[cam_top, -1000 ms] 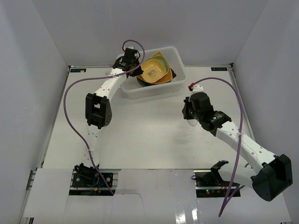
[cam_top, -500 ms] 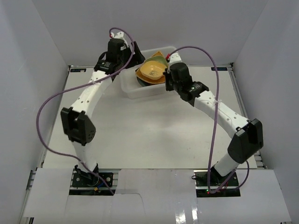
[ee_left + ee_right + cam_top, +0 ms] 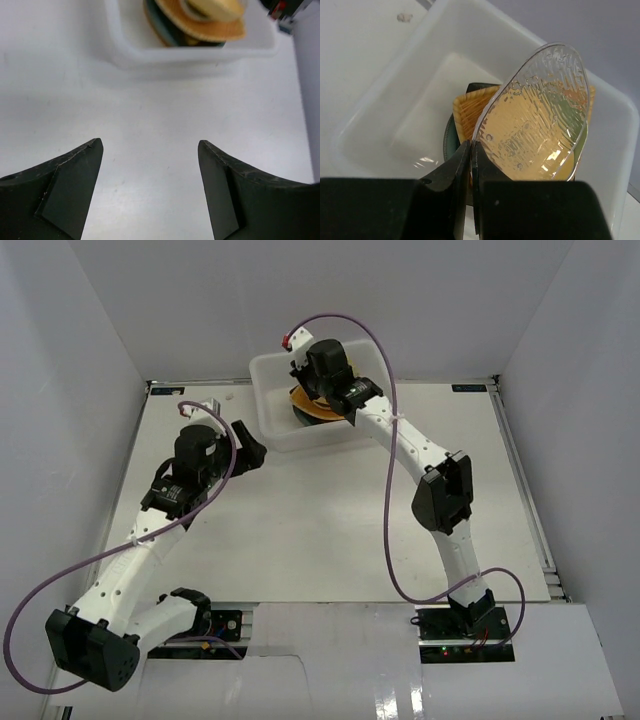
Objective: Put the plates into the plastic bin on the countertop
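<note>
The plastic bin [image 3: 268,422] stands at the back of the countertop [image 3: 330,530] and holds stacked plates [image 3: 305,412]. In the right wrist view the stack shows an orange fan-shaped plate [image 3: 469,107], a teal rim [image 3: 448,137] and a yellow dish on top. My right gripper [image 3: 471,146] is shut on the rim of the small clear plate [image 3: 540,115] and holds it tilted on edge above the stack in the bin [image 3: 385,100]. From above, the right gripper [image 3: 316,388] is over the bin. My left gripper [image 3: 252,448] is open and empty, high over bare countertop just left of and nearer than the bin [image 3: 120,50].
White walls enclose the countertop on the left, back and right. The right arm's purple cable [image 3: 388,440] loops over the counter's middle right. The left arm's cable [image 3: 120,555] trails along the near left.
My right arm has swung left over the bin with the clear plate. My left arm has pulled back from the bin's far left corner to the countertop in front of it.
</note>
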